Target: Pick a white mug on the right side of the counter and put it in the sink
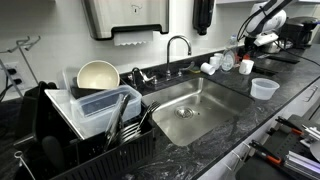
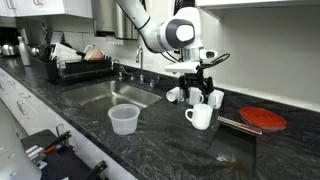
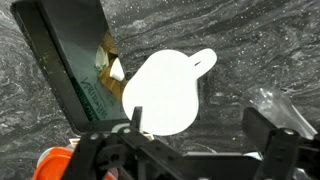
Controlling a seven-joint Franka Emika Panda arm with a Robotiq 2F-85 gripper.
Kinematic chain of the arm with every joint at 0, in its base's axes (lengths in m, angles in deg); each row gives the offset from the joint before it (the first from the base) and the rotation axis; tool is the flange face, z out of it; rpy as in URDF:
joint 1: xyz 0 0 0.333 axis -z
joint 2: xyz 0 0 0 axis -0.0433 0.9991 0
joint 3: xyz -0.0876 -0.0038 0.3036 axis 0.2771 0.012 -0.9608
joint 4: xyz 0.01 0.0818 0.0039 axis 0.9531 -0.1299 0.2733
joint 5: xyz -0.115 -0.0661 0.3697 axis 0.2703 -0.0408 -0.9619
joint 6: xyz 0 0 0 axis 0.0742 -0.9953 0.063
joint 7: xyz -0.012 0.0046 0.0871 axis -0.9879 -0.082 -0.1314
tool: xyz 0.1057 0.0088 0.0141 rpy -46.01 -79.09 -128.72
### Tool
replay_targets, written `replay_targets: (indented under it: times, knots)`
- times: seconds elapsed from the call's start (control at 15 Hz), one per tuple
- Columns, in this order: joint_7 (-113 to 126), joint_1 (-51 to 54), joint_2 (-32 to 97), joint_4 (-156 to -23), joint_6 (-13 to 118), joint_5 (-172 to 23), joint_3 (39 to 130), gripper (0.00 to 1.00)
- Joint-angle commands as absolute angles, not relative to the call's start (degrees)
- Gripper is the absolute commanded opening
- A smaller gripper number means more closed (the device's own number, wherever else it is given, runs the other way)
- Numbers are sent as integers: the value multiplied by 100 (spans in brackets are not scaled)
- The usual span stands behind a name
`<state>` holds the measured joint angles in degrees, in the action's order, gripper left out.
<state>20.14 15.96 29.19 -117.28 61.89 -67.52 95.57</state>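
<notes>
Nearest the camera in an exterior view stands a translucent tub (image 2: 123, 119) on the black bench (image 2: 150, 150). Just past it stands the white mug (image 2: 200, 116), upright, handle pointing toward the tub, at the end of the bench away from the basin. A red disc (image 2: 263, 120) lies beside it on the far side.

Above the mug hangs the hand (image 2: 202, 86), its jaws spread and nothing held between them. The wrist view looks straight down on the mug (image 3: 165, 92). Its round mouth sits closer to one finger than the other, and its handle juts away from the hand. A dark flat slab (image 3: 70, 60) lies close by.

Behind the mug a cluster of other white cups (image 2: 188, 96) crowds in near it. Farther off is the sink (image 2: 105, 93) with its faucet (image 2: 138, 60), and beyond that the dish rack (image 2: 75, 65).

The step in hand looks like the approach: the mug is not yet grasped and rests on the bench. The next move probably calls for centring the jaws over the rim and coming down without catching the handle or knocking the neighbouring cups. After that come closing, lifting, and carrying past the tub to the basin.
</notes>
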Motion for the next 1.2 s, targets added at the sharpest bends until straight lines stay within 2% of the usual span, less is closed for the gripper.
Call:
replay_targets:
  times: [0.0, 0.93, 1.0, 1.13]
  knots:
    - [2335, 1740, 3040, -11497, 5836, -7109, 9379, 100]
    - [3012, 2067, 3658, -10871, 5293, -8032, 9201, 100]
    - [3064, 2098, 3730, -10803, 5212, -8042, 9184, 96]
    - [3189, 2174, 3839, -10699, 5015, -8056, 9152, 80]
